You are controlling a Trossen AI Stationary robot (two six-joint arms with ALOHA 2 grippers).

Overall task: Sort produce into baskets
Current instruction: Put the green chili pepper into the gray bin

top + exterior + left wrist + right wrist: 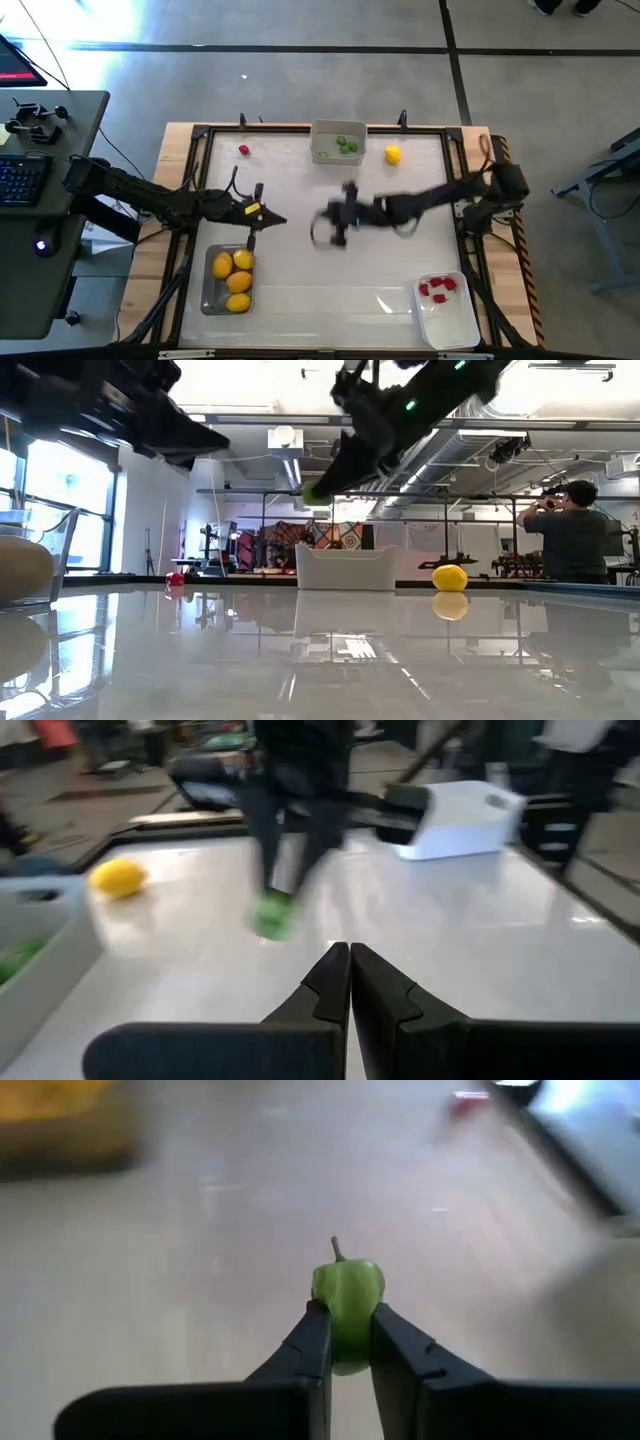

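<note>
Above the middle of the white table [300,290], the right end effector [347,1342] pinches a small green toy fruit [348,1302] with a short stem between its two dark fingers, holding it clear of the surface. Across from it, the left end effector [350,982] hangs with its fingers pressed together and nothing between them, just above the clear dark-tinted basket [208,290] at the near left corner, where four yellow-orange ovals [238,281] lie in a cluster. At the far edge, the pale grey basket [337,155] holds more green pieces [347,145]. One yellow oval [393,154] sits loose on the table just to that basket's right, and one red strawberry-like piece [243,150] lies well apart to its left. The white basket [452,320] at the near right corner contains several red pieces [438,288]. Beyond the table, a person [572,538] stands in the room.
</note>
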